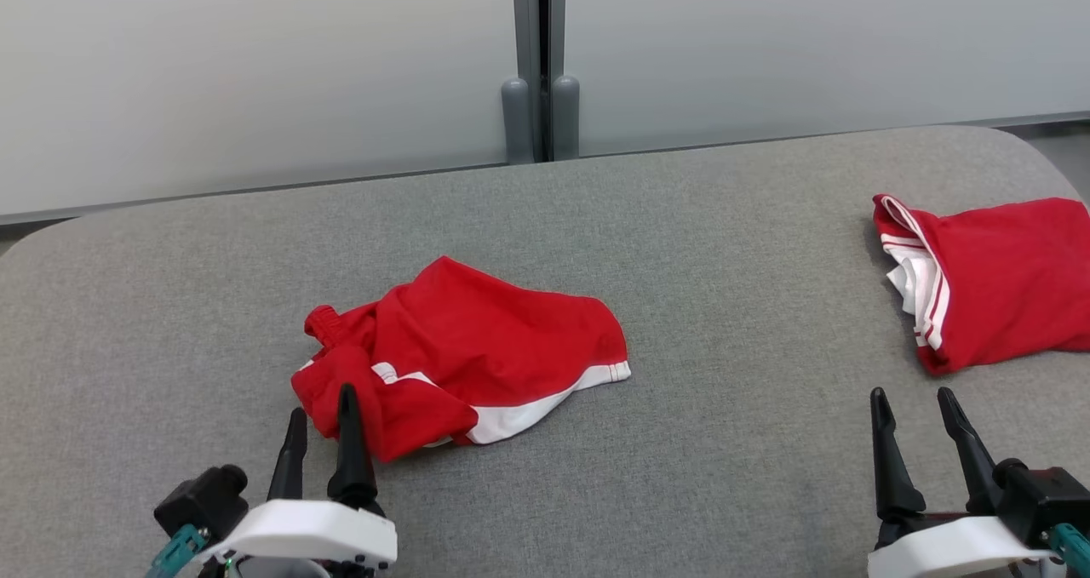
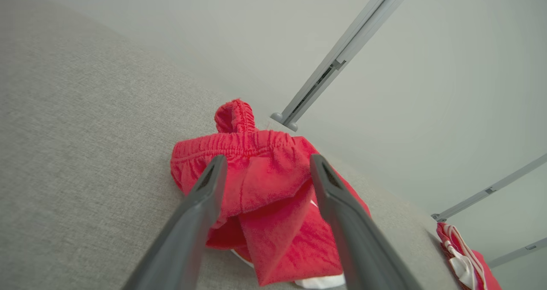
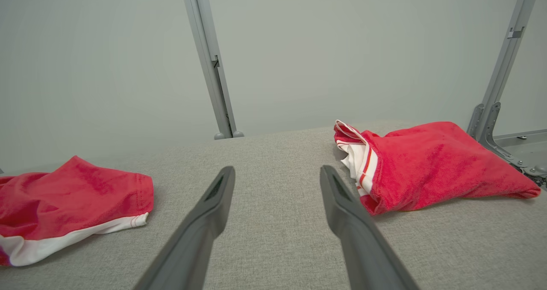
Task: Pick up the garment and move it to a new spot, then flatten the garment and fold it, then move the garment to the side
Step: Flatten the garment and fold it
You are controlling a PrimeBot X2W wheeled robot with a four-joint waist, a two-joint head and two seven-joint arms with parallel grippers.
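The left gripper (image 1: 322, 401), jaws wide and empty, sits at the waistband end of crumpled red fabric shorts with white trim (image 1: 477, 340), which stretch rightward from it, well apart from the equally spread right gripper (image 1: 912, 395).

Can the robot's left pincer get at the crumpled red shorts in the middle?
Probably yes. The left pincer is open right at the near edge of the crumpled red shorts, with nothing between them on the grey surface.
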